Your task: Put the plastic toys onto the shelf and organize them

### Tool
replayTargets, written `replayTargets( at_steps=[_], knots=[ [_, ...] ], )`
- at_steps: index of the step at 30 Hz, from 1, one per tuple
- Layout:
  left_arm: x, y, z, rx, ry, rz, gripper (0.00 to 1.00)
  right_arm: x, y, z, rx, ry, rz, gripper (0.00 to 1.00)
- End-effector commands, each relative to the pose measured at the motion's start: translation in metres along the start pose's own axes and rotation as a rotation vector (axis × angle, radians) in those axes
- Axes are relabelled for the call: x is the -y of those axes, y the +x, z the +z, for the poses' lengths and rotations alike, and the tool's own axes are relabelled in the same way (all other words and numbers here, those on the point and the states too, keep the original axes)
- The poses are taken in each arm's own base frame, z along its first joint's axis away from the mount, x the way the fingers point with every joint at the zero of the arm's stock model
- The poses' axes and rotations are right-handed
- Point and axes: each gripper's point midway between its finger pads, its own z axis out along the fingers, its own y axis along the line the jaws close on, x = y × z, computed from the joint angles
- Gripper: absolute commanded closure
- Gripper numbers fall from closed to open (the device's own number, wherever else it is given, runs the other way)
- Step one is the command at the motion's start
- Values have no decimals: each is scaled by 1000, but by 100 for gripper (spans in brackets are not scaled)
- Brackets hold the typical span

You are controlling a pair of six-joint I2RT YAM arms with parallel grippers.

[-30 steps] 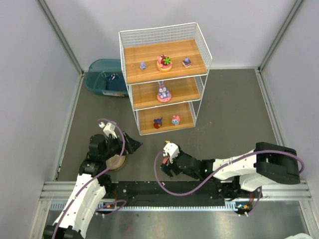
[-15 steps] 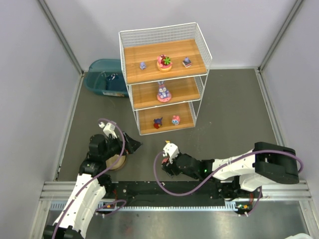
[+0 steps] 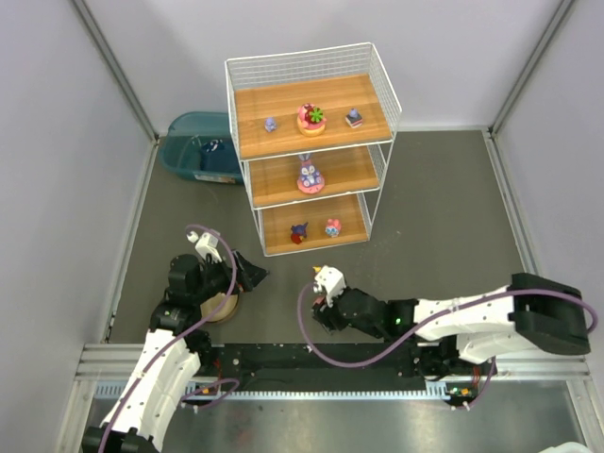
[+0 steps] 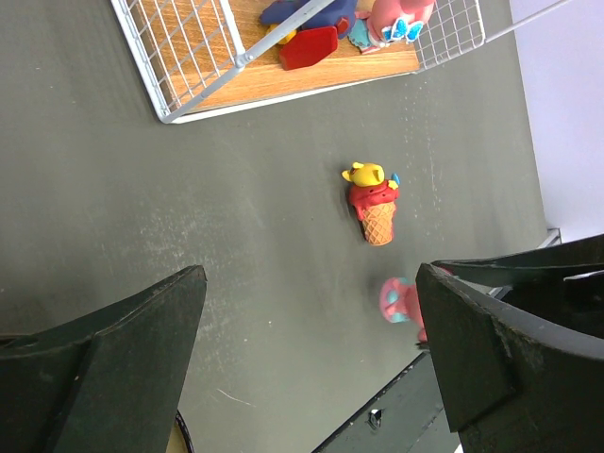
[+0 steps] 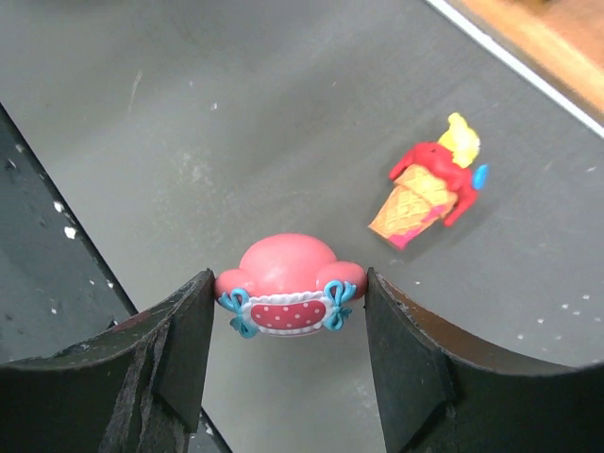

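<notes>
Shelf [image 3: 283, 99]: three-tier white wire rack with wooden boards, standing at the far middle of the table [image 3: 434, 208]
Top tier: small purple figure [image 3: 270, 124] on the left, flower-topped disc [image 3: 311, 118] in the middle, small dark piece [image 3: 354, 118] on the right
Middle tier: purple-eared bunny [image 3: 309, 174], upright and alone
Bottom tier: blue and red toy [image 3: 299, 231] beside a pink and blue toy [image 3: 332, 226]
Right gripper [image 5: 290, 302]: partly closed, both fingers pressed against the sides of the pink cap toy [image 5: 288, 278], which has a red spotted band and blue bows; low over the table near its front edge; whether the toy is off the surface I cannot tell
Ice cream cone toy [image 5: 429, 193]: lying on its side on the table, between the bottom tier and the right gripper, untouched
Left gripper [image 4: 311, 283]: jaws spread wide, nothing between them, hanging over the tan bowl [image 3: 223, 307]
Teal bin [image 3: 184, 151]: just left of the shelf, in the far left corner
</notes>
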Motion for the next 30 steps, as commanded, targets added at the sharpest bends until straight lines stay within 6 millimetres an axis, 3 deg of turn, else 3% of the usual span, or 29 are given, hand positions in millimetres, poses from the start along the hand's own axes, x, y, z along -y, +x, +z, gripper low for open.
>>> replayTargets(
  at_steps=[1, 2, 4, 6, 7, 9, 21, 24, 30],
  knots=[
    [12, -13, -2, 42, 34, 34, 1, 4, -66, -31, 129, 41, 86, 100],
    [13, -14, -2, 44, 40, 37, 1, 11, -63, -37, 107, 73, 96, 100],
    [13, -14, -2, 44, 42, 38, 1, 30, -90, -55, 172, 163, 149, 100],
    [14, -14, -2, 44, 44, 39, 1, 47, -90, -67, 140, 245, 146, 100],
    [14, -14, -3, 44, 46, 38, 1, 56, -110, -78, 174, 297, 166, 100],
    [14, -14, -2, 49, 50, 41, 1, 72, -126, -88, 167, 369, 180, 100],
    [14, -14, -2, 53, 48, 46, 1, 130, -222, -121, 293, 462, 179, 100],
    [13, -14, -2, 51, 46, 42, 1, 139, -237, -128, 317, 481, 174, 100],
    [12, -13, -1, 51, 48, 39, 1, 155, -250, -124, 322, 509, 179, 100]
  ],
)
